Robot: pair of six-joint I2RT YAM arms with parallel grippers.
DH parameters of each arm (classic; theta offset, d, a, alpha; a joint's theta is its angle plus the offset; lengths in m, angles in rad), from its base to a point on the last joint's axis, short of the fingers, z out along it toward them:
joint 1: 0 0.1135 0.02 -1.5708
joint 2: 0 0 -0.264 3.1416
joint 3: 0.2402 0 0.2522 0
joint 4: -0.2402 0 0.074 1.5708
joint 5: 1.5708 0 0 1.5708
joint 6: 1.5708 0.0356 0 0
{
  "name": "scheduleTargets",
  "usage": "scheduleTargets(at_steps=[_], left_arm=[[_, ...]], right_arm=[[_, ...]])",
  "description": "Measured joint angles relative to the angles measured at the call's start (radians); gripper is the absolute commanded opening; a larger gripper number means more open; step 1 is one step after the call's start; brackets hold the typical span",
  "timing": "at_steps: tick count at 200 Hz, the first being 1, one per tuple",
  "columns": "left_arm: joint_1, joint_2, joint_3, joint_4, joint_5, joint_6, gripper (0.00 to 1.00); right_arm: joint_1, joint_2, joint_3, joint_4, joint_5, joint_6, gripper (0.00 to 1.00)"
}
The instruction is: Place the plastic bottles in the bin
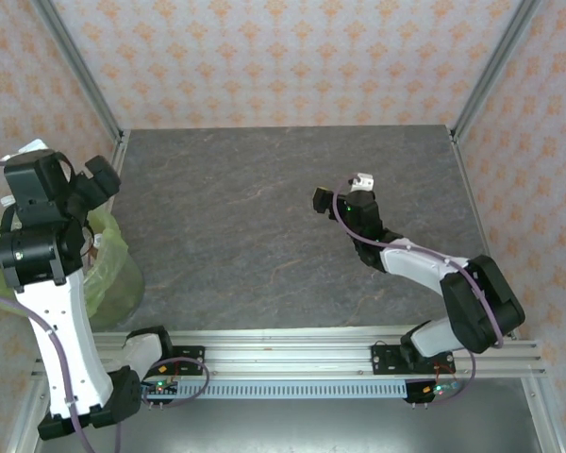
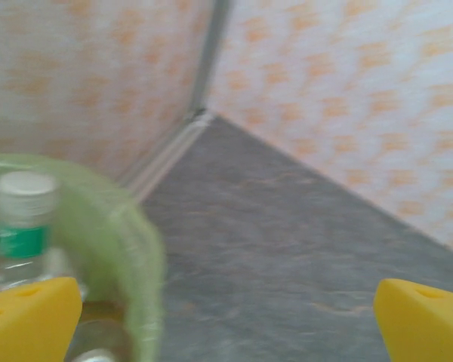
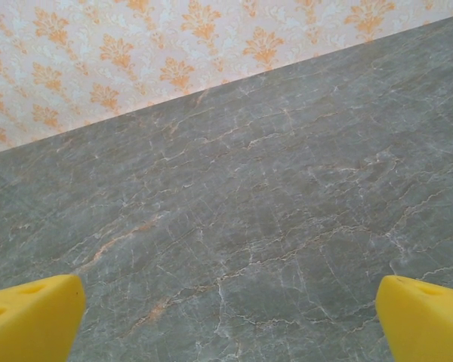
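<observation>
**Grippers both spread wide, several bottles in the bin**

Left gripper (image 2: 226, 324) has its yellow fingers (image 2: 30, 320) far apart with nothing between them; the right gripper (image 3: 226, 324) stands just as wide over bare stone. The table (image 1: 264, 236) is a grey, veined slab, closed in on three sides by walls (image 1: 283, 57) papered in pale orange motifs, with metal posts (image 1: 80, 66) at the two far corners. A slotted rail (image 1: 292, 354) lines the near edge and carries both arm bases. From above, the bin (image 1: 113, 278) sits at the table's left edge, near the front, with the left arm over it; the right gripper hangs above the middle-right of the slab, well apart from the walls. The blurred left wrist view adds a bottle (image 2: 19, 219) with a white cap and green label, seemingly upright inside the bin's green rim. The right wrist view shows the stone's fine cracks.
</observation>
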Motion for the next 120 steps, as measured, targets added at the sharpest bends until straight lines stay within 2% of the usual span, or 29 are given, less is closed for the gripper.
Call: scheduleTargets(at_steps=[28, 62, 83, 120], left_arm=[[-0.178, -0.022, -0.106, 0.148, 0.045, -0.029, 1.0], [-0.39, 0.089, -0.147, 0.291, -0.01, 0.039, 1.0], [-0.435, 0.145, -0.266, 0.403, -0.079, 0.112, 1.0], [-0.437, 0.154, -0.56, 0.582, -0.211, 0.228, 1.0]], right_arm=[[0.0, -0.024, -0.013, -0.005, 0.026, -0.008, 0.99], [-0.011, -0.078, -0.032, -0.022, 0.069, -0.029, 0.99], [-0.039, -0.132, -0.058, -0.032, 0.098, -0.038, 0.99], [-0.152, -0.231, -0.093, -0.092, 0.14, -0.049, 0.99]])
